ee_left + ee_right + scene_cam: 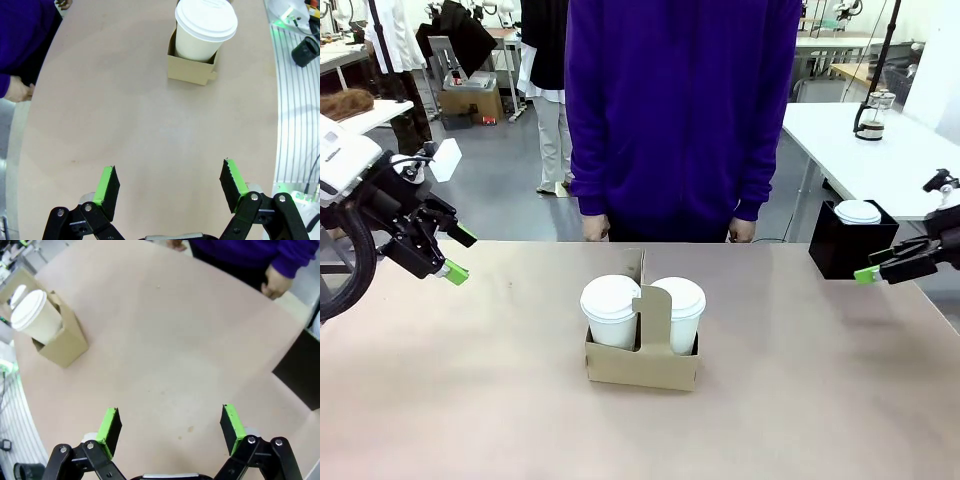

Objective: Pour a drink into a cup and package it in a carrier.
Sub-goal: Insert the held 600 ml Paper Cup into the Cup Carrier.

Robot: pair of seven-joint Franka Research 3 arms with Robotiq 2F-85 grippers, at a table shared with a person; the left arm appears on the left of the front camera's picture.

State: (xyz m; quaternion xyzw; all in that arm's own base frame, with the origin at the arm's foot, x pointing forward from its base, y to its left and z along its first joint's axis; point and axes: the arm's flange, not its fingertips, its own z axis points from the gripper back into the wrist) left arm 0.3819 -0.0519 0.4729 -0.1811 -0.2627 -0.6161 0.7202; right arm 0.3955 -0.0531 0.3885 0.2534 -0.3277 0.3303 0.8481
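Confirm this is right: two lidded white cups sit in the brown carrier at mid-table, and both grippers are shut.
Not quite. The two lidded cups do sit in the carrier, but the left gripper and right gripper are open, as the wrist views show.

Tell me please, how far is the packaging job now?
It looks nearly finished. Two lidded white cups already stand in the carrier at the table's middle. Nothing is in hand: the left gripper and right gripper are open, held apart at the sides. Nothing visibly remains, though the drink inside is hidden.
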